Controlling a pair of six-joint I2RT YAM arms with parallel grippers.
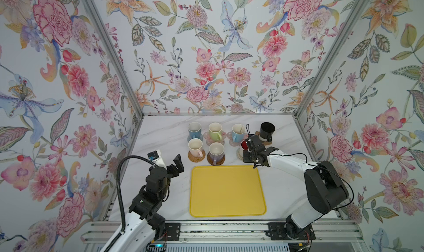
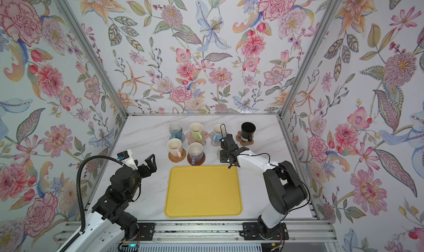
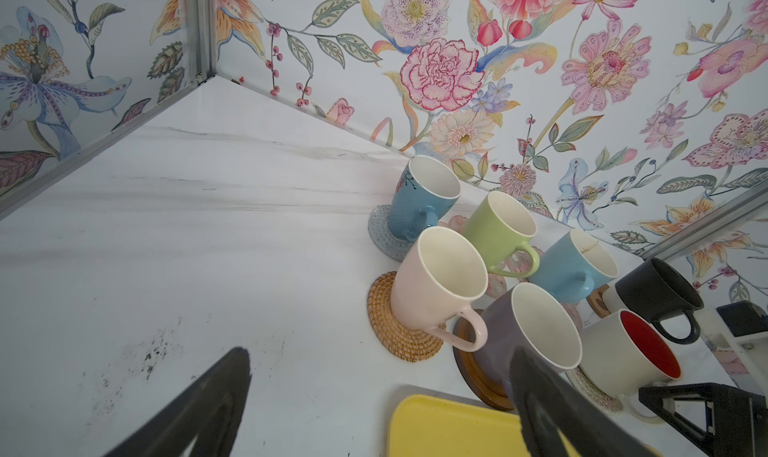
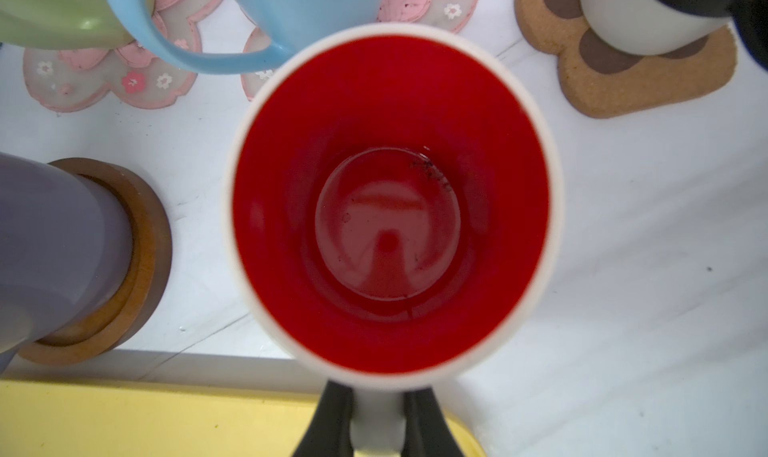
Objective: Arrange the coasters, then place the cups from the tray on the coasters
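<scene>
- While my right hand [image 4: 377, 430] is clenched on the handle of the white mug [image 4: 390, 201], the mug stands right over the rope coaster [image 3: 592, 390], handle pointing back at the tray [image 1: 227, 191]: straight down, I reckon.
- My left hand [image 3: 380, 353] hangs released, well apart.

No words, brands or numbers could be read anywhere. The cups [image 3: 428, 297], coasters [image 3: 395, 334] and tray [image 1: 227, 191] carried no legible marks. The walls [image 1: 206, 56] showed only painted flowers.
</scene>
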